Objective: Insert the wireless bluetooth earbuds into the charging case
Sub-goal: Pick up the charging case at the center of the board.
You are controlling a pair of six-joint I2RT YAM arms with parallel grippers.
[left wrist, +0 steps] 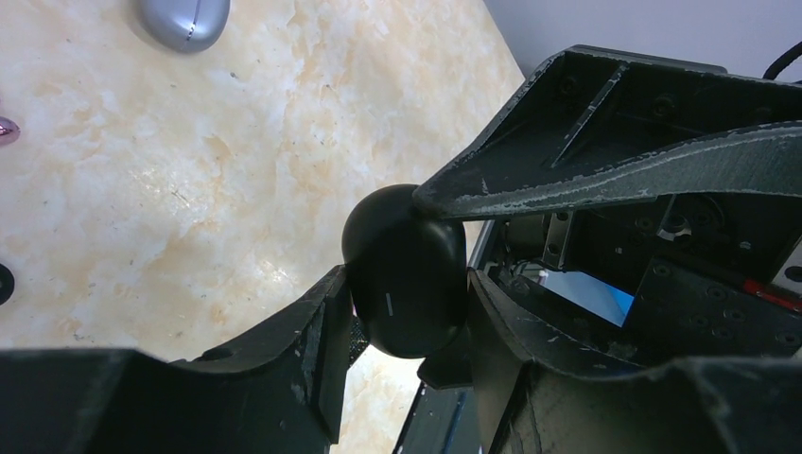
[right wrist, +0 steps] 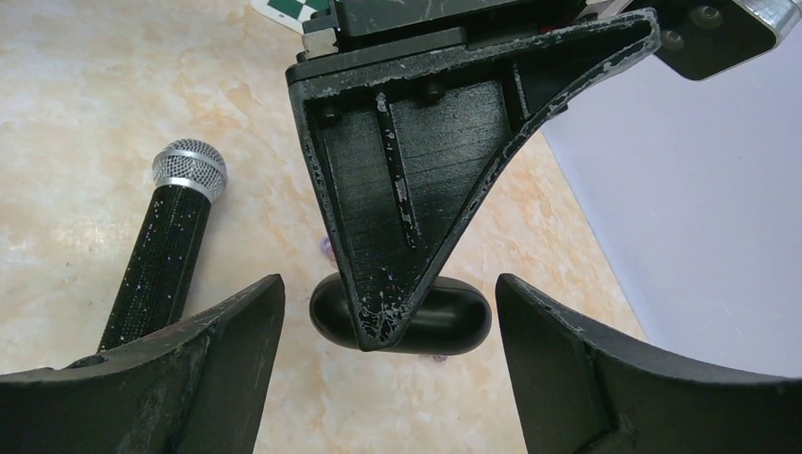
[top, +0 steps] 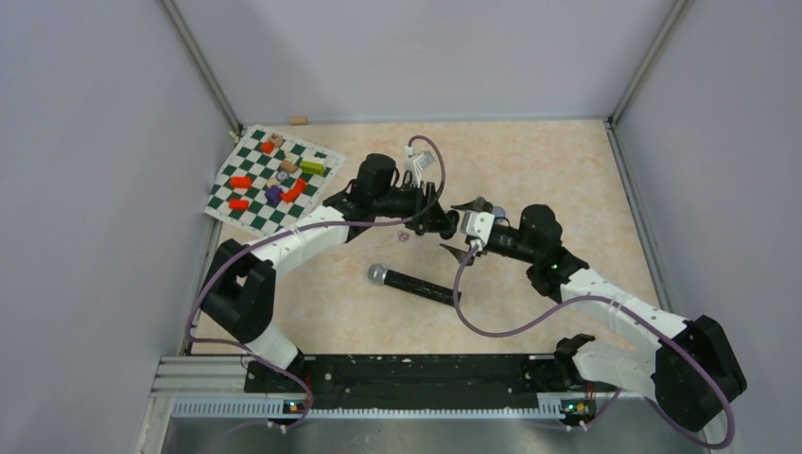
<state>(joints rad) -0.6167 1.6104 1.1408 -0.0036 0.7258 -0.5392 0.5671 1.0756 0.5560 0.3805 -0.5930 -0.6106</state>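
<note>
My left gripper is shut on a closed black oval charging case and holds it well above the table. In the right wrist view the case sits behind the left gripper's finger. My right gripper is open, with its jaws either side of the case and apart from it. In the top view both grippers meet mid-table, the left and the right. Two purple earbuds lie on the table beside them, one also at the left wrist view's edge.
A black microphone with a silver head lies near the middle, also in the right wrist view. A silvery oval case lies further back. A green-and-white checkered mat with several coloured blocks is at the back left.
</note>
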